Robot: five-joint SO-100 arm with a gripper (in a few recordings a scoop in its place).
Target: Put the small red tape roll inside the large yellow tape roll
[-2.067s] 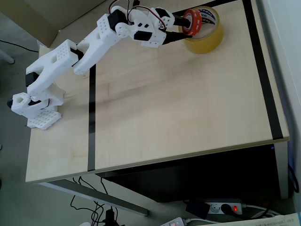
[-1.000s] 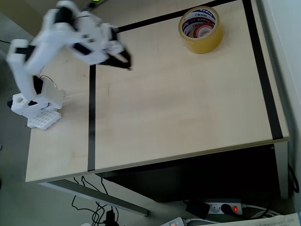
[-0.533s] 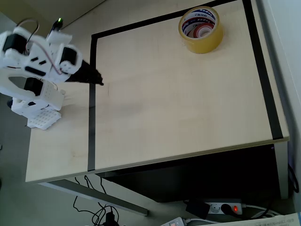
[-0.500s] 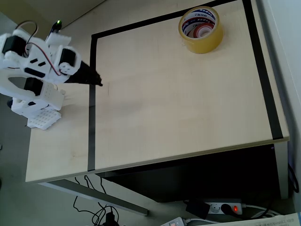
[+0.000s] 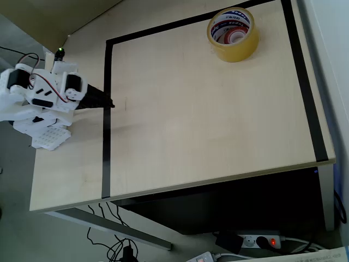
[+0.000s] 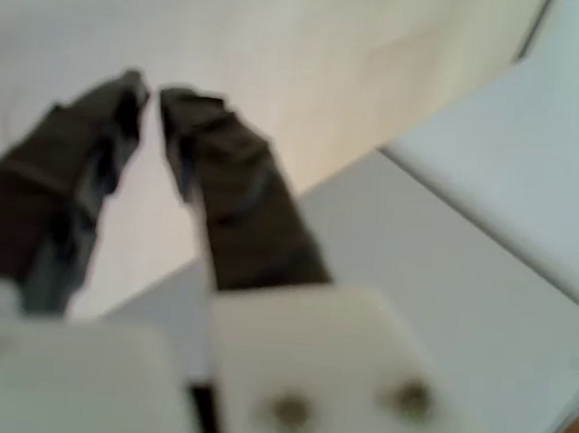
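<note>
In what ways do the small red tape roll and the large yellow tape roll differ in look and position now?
The small red tape roll is narrow and glossy red; the large yellow tape roll is much wider and translucent amber. The red roll lies inside the yellow roll's hole, so the yellow roll surrounds it. Both are rings lying flat on the table, far from the gripper.

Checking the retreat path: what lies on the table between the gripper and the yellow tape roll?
In the overhead view, only bare tabletop and a black tape line lie between the gripper and the yellow tape roll.
</note>
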